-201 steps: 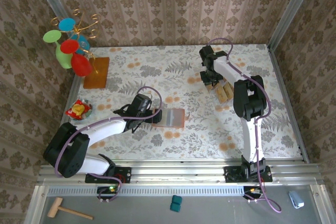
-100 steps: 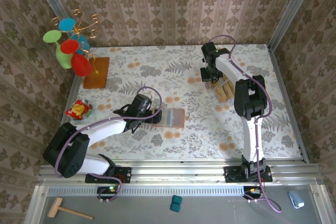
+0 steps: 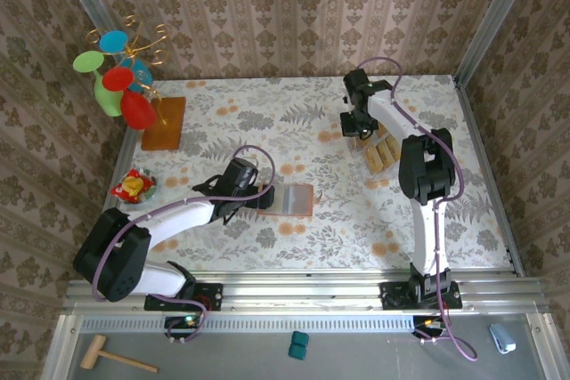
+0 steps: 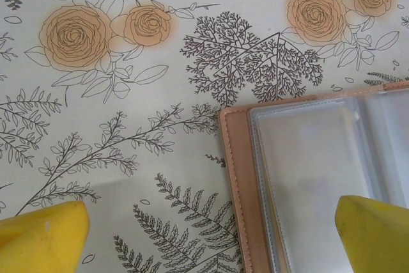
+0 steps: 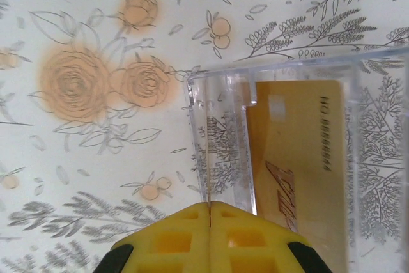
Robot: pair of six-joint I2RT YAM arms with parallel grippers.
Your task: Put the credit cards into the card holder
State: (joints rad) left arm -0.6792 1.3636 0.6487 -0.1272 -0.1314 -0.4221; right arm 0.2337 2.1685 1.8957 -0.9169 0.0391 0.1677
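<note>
Tan-gold, thin rectangular credit cards (image 3: 381,154) are held in a clear compartmented plastic tray (image 3: 369,156) at the far right of the floral-printed table (image 3: 267,131). They are well apart from the reddish-brown stitched leather card holder (image 3: 291,199), which lies open near the table's middle.

The right gripper (image 3: 360,127) is the nearer one to the cards. It is placed just beside the tray's far left corner, with the right arm stretched far out from its base and the wrist pointed down. In the right wrist view the yellow fingers (image 5: 185,241) are pressed together, and the tray's outer wall (image 5: 220,139) runs straight to their seam; whether that wall is nipped cannot be told. One card (image 5: 297,151) is seen through the clear wall, offset to the right of the fingertips. Its long axis runs along the line of reach rather than across it. A sideways shift toward that card and a spreading of the fingers are judged to be called for before any pickup.

The left gripper (image 3: 258,195) is held at the holder's left edge, with the arm bent low across the table. In the left wrist view its fingertips (image 4: 41,238) are spread wide. The holder's stitched edge (image 4: 233,177) and clear sleeves lie between them, and nothing is gripped.
</note>
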